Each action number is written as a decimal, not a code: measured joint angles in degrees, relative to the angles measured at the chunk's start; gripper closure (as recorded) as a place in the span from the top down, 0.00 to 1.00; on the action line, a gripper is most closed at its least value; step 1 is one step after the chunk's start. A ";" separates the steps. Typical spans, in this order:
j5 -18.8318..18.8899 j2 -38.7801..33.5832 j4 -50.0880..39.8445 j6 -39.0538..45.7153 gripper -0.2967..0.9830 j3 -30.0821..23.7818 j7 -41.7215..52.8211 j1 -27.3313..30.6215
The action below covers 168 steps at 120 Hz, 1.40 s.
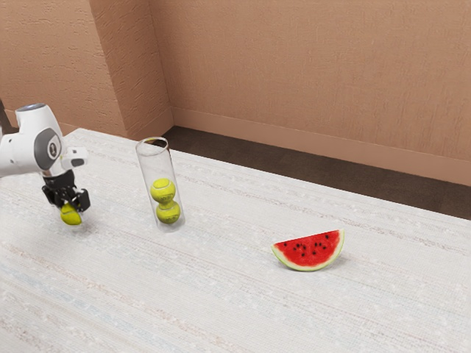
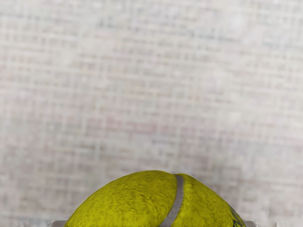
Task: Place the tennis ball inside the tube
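Yellow-green felt is covering the tennis ball (image 1: 71, 214), a grey seam curving over it and dark print showing at one edge. I'm holding it with my fingers (image 1: 85, 200) standing apart, touching its opposite sides, at the exterior view's left, left of the clear tube (image 1: 156, 166).

The arm (image 1: 18, 156) was glossy white, its segments thick and smoothly rounded. On the bulky joint sat 1 dark grey oval cap (image 1: 48, 149) bearing a small pale marking, and the upper end carried 1 bluish-grey disc (image 1: 32, 107). A stubby white block (image 1: 75, 152) with a grey patch jutted from the wrist. Below it, the gripper (image 1: 72, 209) was black and angular, with 2 fingers and knobbly, jointed-looking parts.
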 joint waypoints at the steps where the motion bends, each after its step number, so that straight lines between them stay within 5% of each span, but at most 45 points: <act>1: 0.00 -0.39 -0.03 -0.23 0.54 -0.01 0.03 -0.01; 22: -0.05 -13.41 -0.37 -6.61 0.53 -2.23 0.16 -1.25; 42: -0.29 -21.29 0.20 -12.32 0.53 -2.77 -1.46 -8.79; 65: 0.71 -21.09 4.65 -15.67 0.54 -4.91 -4.90 -16.05; 120: 3.71 -15.59 11.57 -14.71 0.55 -6.25 -10.97 -18.19; 168: 3.41 -20.05 9.99 -19.83 0.73 -6.45 -14.24 -21.03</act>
